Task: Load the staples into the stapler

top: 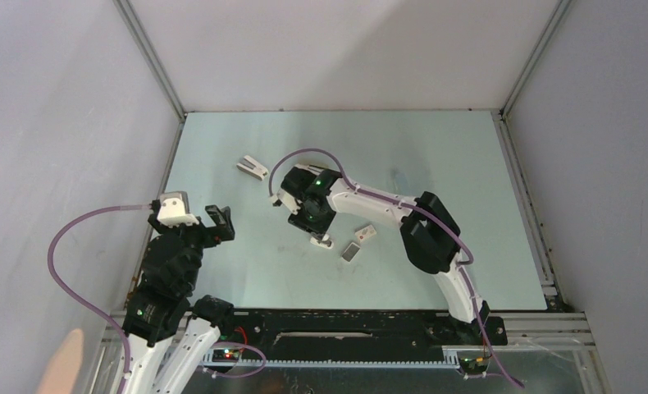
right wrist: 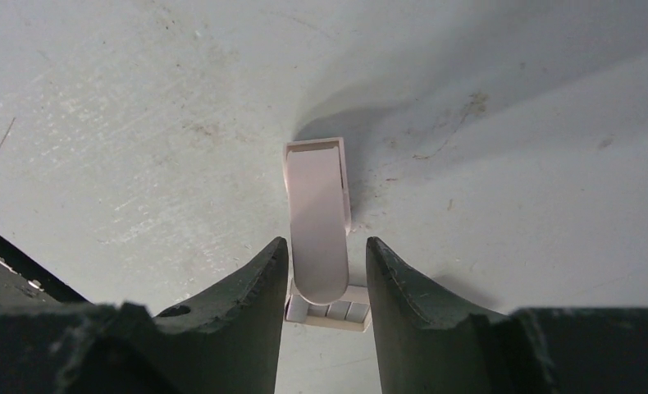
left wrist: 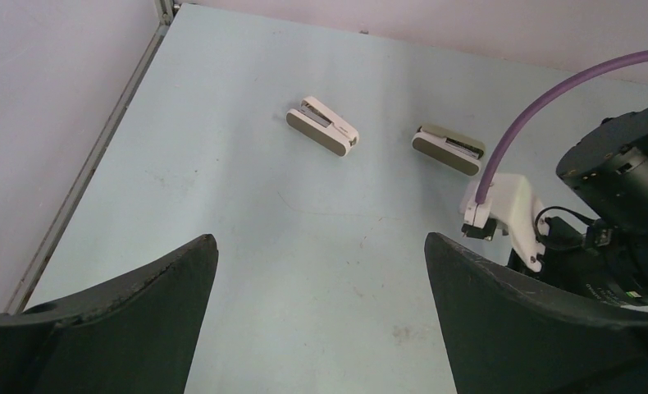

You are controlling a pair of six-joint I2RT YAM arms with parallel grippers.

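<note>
The slim pale stapler (right wrist: 317, 222) lies on the table between my right gripper's (right wrist: 327, 246) fingers (right wrist: 251, 287), with narrow gaps on both sides. The jaws are partly open, not clamped. A small white piece with grey segments (right wrist: 330, 313) sits under the stapler's near end. In the top view the right gripper (top: 315, 228) points down at the table's middle, and the stapler's end (top: 326, 241) shows just below it. The staple box with its grey tray (top: 351, 251) lies just to its right. My left gripper (left wrist: 321, 246) is open, empty and above the table's left side (top: 188, 218).
Two wedge-shaped staplers lie further back: one (left wrist: 322, 125) at the left (top: 253, 167), the other (left wrist: 447, 149) beside the right arm's wrist. Metal rails edge the table left and right.
</note>
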